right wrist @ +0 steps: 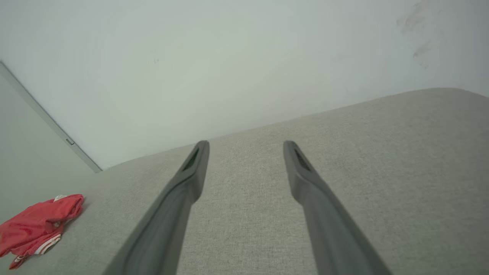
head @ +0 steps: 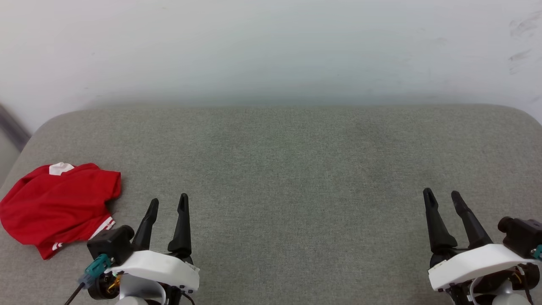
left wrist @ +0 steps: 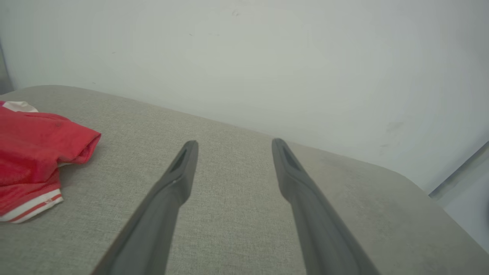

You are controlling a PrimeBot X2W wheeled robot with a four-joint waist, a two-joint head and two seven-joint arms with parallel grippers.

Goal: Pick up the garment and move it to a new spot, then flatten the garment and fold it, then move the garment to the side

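Over the cushion [head: 296, 169], left end effector [head: 169, 199] and right end effector [head: 441, 193] point forward, spread

Left gripper [head: 169, 199] at lower left of head view: jaws spread wide, holding nothing. Its two dark fingers [head: 182, 224] point forward, leaning slightly right. Right gripper [head: 441, 193] at lower right: jaws equally spread, holding nothing, fingers leaning slightly left. Each sits on a white wrist housing [head: 156, 264] with a black camera block [head: 111, 245] on its outer side. Grippers well apart, roughly level.
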